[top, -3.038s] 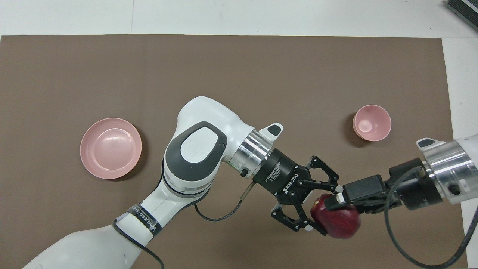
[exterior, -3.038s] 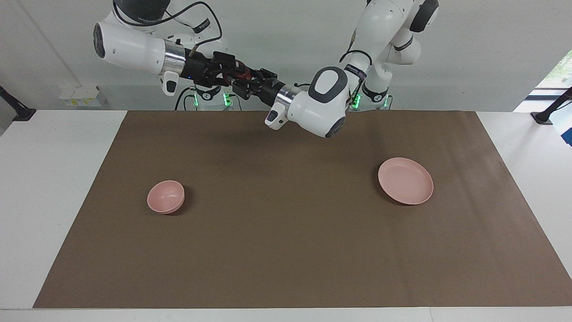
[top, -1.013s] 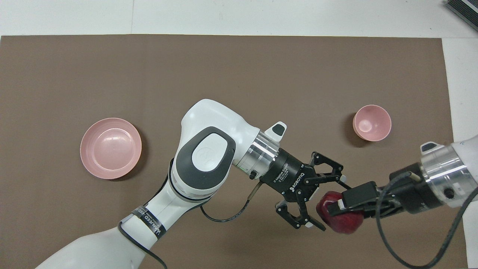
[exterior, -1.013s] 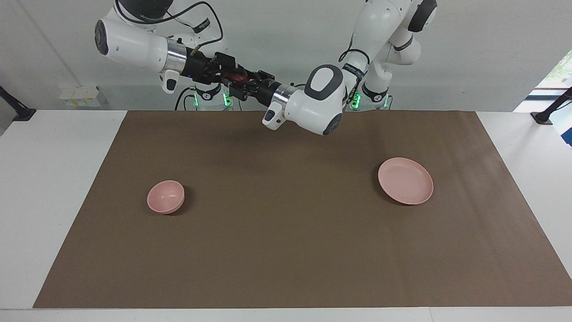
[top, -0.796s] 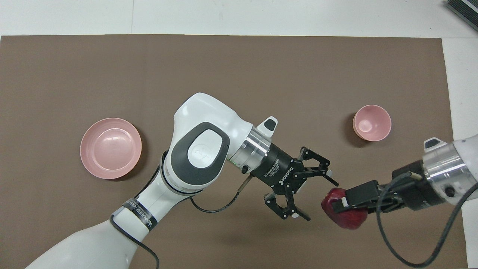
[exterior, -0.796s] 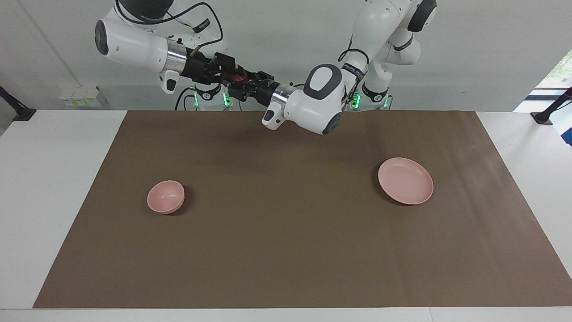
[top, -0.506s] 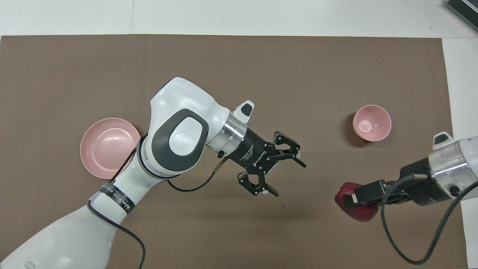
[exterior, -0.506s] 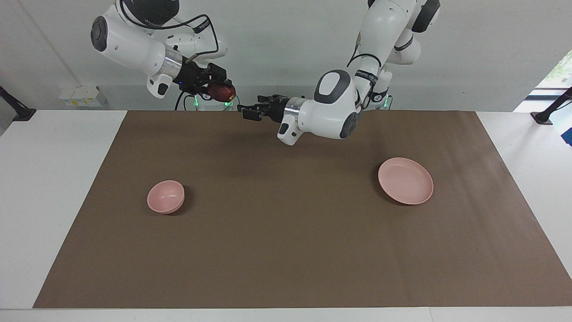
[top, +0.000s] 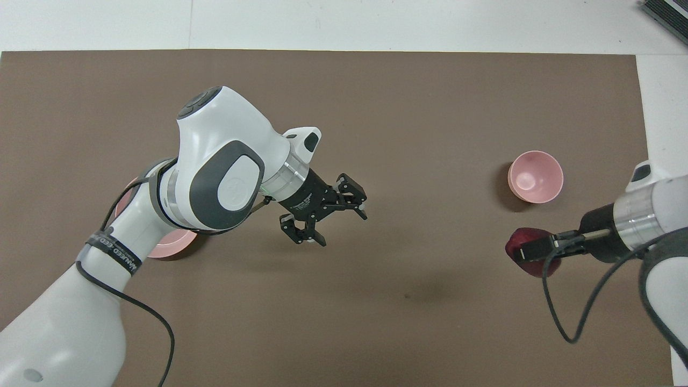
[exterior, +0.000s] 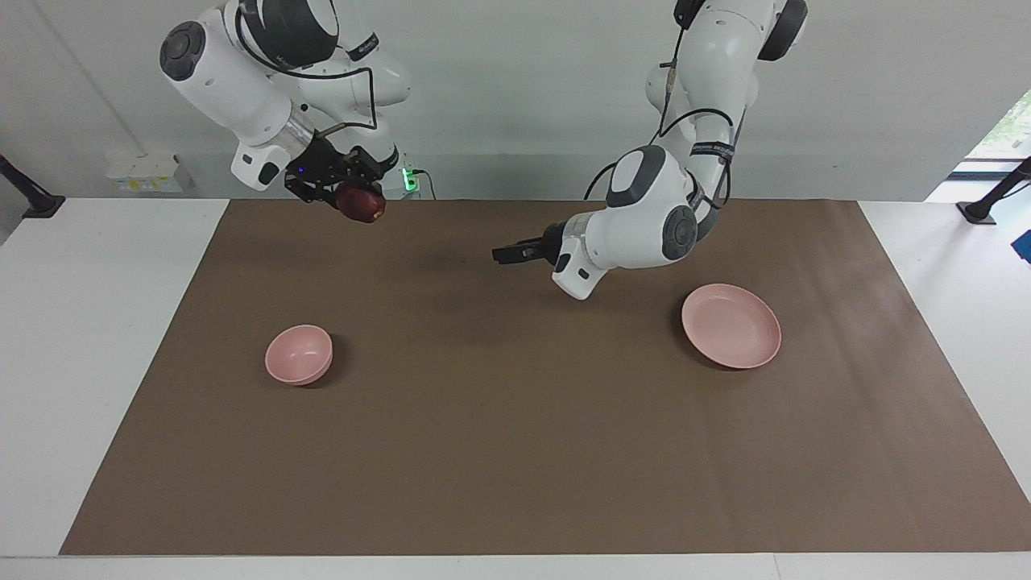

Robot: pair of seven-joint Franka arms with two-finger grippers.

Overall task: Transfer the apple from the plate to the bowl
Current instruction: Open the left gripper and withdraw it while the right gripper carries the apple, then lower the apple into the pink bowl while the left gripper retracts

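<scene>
Gripping the apple [exterior: 361, 202], the right gripper [exterior: 348, 196] hangs in the air over the brown mat [exterior: 515, 451] at the robots' edge of it, toward the right arm's end of the table. Its fingers are clamped on the dark red fruit, which shows below and in front of the black hand in the facing view and just past the fingertips in the overhead view. The apple is held up clear of the mat, not in any dish.

On the mat sits the bowl [exterior: 299, 354], small, deep and pale pink, with nothing in it; it lies farther from the robots than the spot under the held apple and toward the same end of the table. The plate [exterior: 731, 325], wide and shallow, lies well apart from the bowl toward the left arm's end, also bare; in the overhead view the left arm covers most of it.

Over the middle of the mat hovers the left gripper [top: 325, 214], pointing sideways toward the right arm's end, its two fingers spread wide with nothing between them. How high it floats is hard to judge, though it seems clear of the mat.
</scene>
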